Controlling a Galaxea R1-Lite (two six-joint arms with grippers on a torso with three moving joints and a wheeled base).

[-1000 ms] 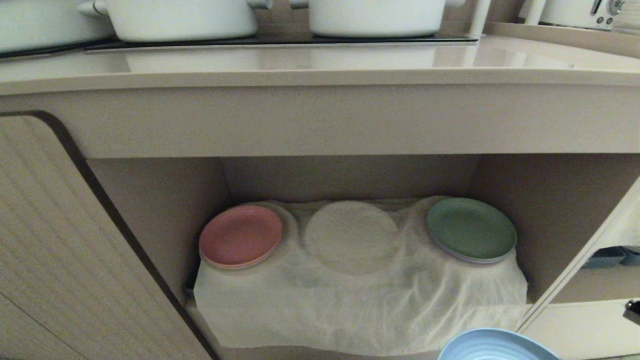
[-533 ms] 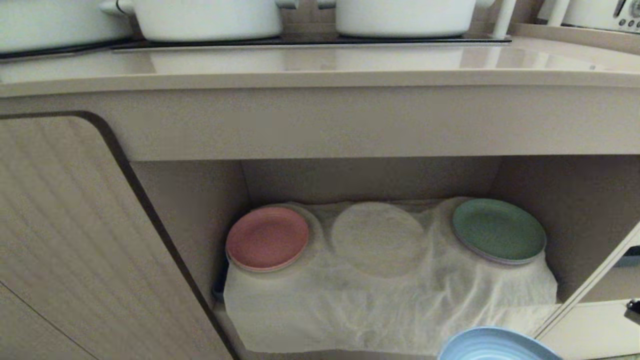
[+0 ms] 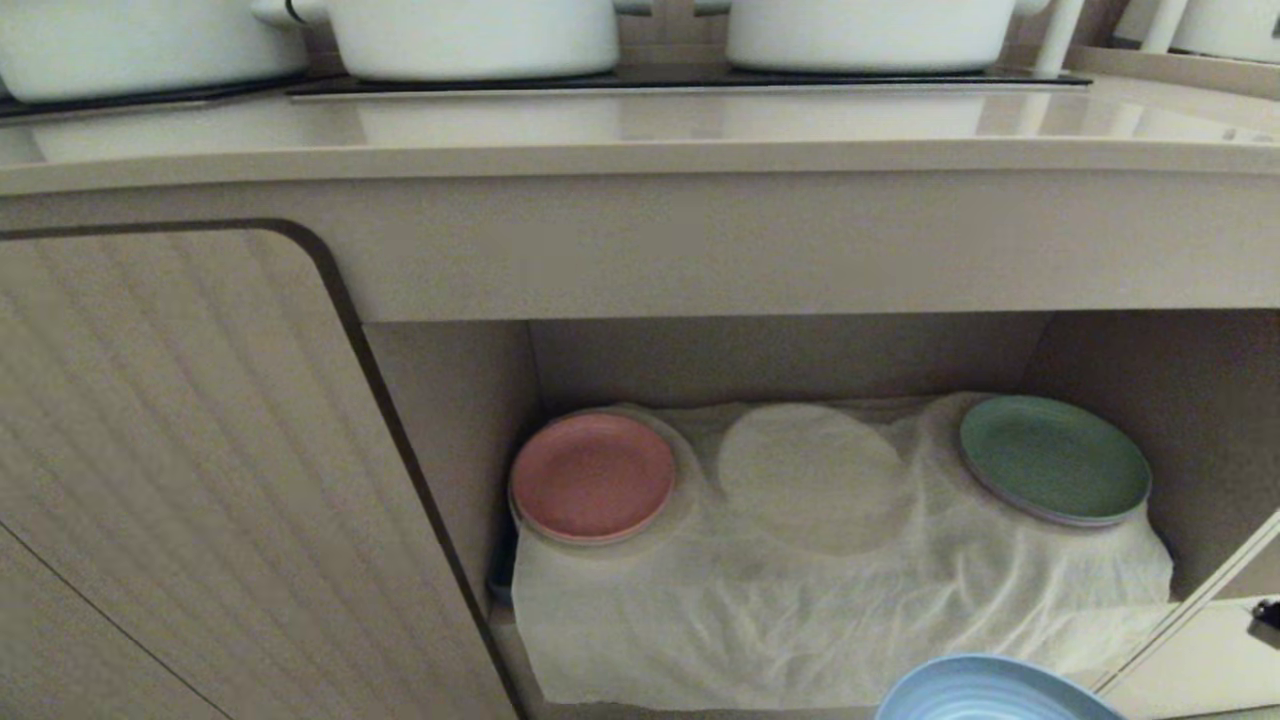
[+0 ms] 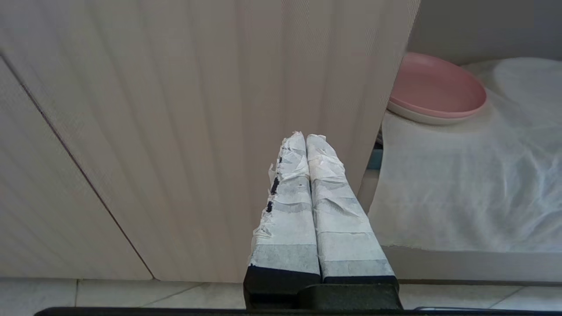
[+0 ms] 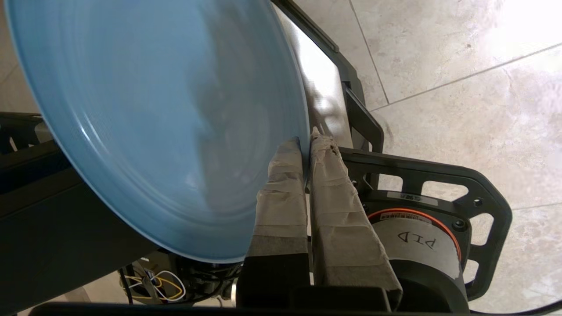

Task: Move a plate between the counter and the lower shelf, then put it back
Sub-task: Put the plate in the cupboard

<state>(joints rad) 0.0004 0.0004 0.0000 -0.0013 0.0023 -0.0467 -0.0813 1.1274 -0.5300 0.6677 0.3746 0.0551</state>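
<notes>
Plate [image 5: 158, 123], light blue, sits clamped by its rim in the right pincer [image 5: 307, 145], low before the lower shelf [image 3: 840, 600]; such a thin edge grip could slip. Left pincer [image 4: 306, 139] idles closed.

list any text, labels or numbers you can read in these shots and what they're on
"PID": handwritten in black on the white round cap of the robot's base, seen upside down in the right wrist view.
A small white printed label on the black frame just beside that cap: too small to read.
Nothing readable on the plate, the pink plate, the green plate, the counter or the white pots.
</notes>
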